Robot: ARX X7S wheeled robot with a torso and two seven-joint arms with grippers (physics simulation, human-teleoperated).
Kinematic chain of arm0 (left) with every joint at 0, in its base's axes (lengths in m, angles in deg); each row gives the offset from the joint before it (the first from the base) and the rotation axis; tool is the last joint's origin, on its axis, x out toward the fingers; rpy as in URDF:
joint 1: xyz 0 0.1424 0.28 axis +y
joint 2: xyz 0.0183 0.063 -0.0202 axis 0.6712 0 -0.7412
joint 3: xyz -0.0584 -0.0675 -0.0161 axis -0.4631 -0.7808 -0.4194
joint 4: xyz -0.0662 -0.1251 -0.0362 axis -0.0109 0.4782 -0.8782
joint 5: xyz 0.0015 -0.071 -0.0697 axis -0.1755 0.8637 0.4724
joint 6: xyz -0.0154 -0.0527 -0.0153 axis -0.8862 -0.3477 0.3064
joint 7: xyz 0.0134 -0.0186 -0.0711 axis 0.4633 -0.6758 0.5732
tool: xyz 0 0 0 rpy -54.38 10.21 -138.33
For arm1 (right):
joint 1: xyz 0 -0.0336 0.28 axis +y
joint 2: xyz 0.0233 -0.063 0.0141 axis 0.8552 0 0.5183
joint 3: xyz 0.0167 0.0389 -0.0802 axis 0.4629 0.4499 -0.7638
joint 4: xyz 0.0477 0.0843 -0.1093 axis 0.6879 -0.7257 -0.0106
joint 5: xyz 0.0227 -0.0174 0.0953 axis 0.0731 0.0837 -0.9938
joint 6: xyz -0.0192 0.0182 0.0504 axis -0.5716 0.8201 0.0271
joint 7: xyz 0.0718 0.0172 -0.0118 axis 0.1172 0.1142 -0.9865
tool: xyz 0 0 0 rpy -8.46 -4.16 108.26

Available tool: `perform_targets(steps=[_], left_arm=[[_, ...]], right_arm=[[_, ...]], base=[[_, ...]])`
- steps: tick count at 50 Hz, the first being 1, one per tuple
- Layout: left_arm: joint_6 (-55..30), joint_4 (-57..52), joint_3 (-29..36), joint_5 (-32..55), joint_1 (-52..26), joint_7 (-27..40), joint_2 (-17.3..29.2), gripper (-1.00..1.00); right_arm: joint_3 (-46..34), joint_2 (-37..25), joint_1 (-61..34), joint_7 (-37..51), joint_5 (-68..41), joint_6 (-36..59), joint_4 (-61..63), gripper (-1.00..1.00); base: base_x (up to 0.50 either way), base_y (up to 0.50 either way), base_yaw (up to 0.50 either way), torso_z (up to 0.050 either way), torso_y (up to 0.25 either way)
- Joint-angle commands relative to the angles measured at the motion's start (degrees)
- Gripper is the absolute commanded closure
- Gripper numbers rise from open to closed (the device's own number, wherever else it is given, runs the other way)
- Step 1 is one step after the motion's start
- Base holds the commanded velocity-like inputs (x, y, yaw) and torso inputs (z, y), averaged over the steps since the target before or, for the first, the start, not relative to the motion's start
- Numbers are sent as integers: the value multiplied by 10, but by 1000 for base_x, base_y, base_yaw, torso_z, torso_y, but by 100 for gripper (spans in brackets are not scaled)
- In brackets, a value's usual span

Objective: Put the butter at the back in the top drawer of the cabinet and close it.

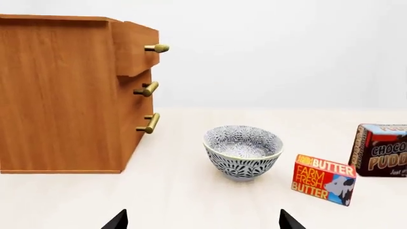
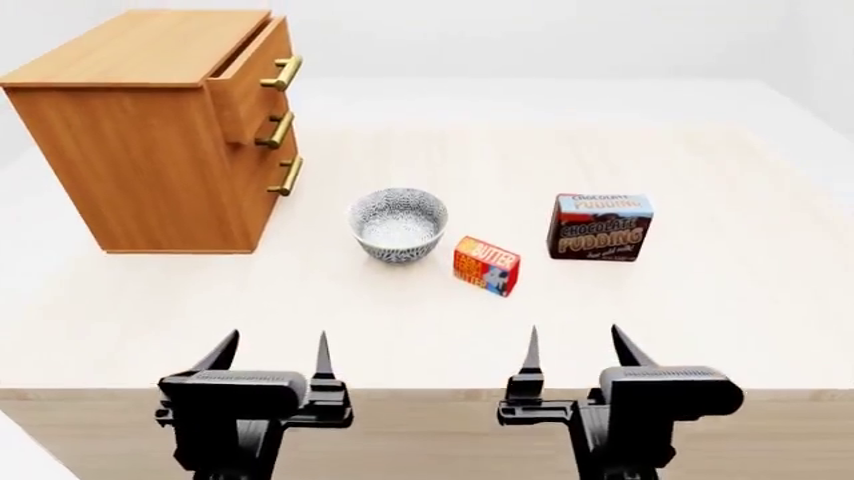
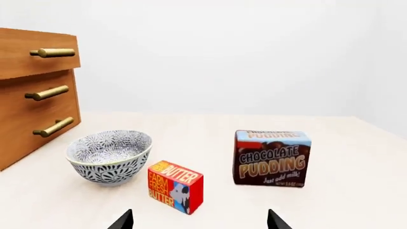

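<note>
The butter (image 2: 486,265) stands on the bench (image 2: 694,320), just beside the bowl (image 2: 398,224) at its 4 o'clock; the top drawer (image 2: 254,70) of the cabinet (image 2: 140,140) sticks out a little. From the right claw (image 2: 573,352) the butter lies at about 11 o'clock; from the left claw (image 2: 274,355) at about 2 o'clock, and farther off; so the right arm looks nearer. The box's long side slants across the bench. Both claws are spread apart and hold nothing.

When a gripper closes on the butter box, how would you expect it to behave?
The butter looks like a small, flat-sided carton, so probably light and easy to pinch. It stands on a narrow edge, so a nudge may tip it. Its printed faces might be slightly slick.
</note>
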Motion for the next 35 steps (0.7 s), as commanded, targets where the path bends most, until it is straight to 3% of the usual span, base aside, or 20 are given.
perform_targets(steps=[1,5,35], left_arm=[[-41,-79,0,15,14,8,14,-100],[-29,-85,2,12,20,12,15,-100],[-11,-95,4,25,29,25,26,-100]], right_arm=[[-12,-18,5,4,-5,51,74,-100],[-16,-22,7,4,-4,48,77,-100],[-28,-35,17,17,-9,47,98,-100]], base=[[500,0,0,50,0],[500,0,0,46,0],[500,0,0,0,0]])
